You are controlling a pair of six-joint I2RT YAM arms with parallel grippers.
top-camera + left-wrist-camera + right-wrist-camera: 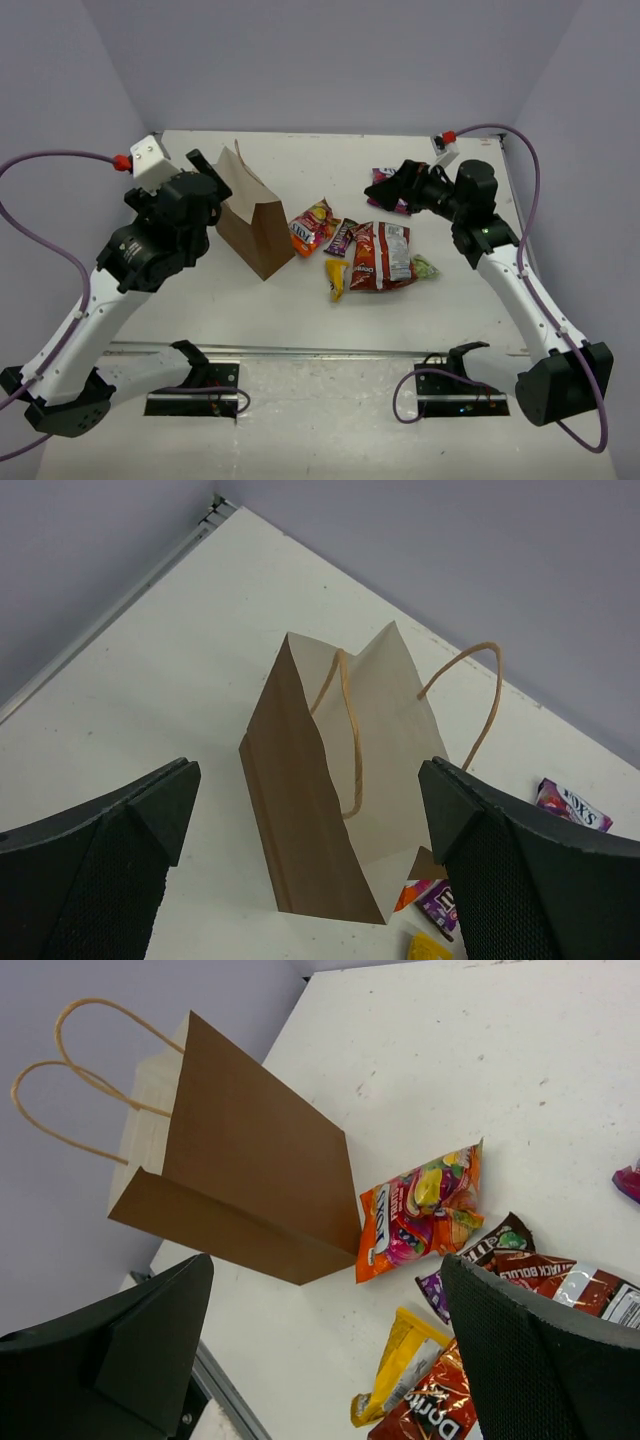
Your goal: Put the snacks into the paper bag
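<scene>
Both of your grippers are spread wide, holding nothing. The left gripper (308, 770) hangs just left of the paper bag (255, 230), which stands beside the snacks (382, 255), its mouth showing between the jaws. The right gripper (385, 185) hovers by the magenta pouch (381, 175). Your left wrist camera shows the bag's pale inside; the right wrist camera shows mostly its brown outside

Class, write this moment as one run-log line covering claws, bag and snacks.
left claw: open, by bag | right claw: open, empty | bag: standing on table | snacks: on table beside bag
</scene>
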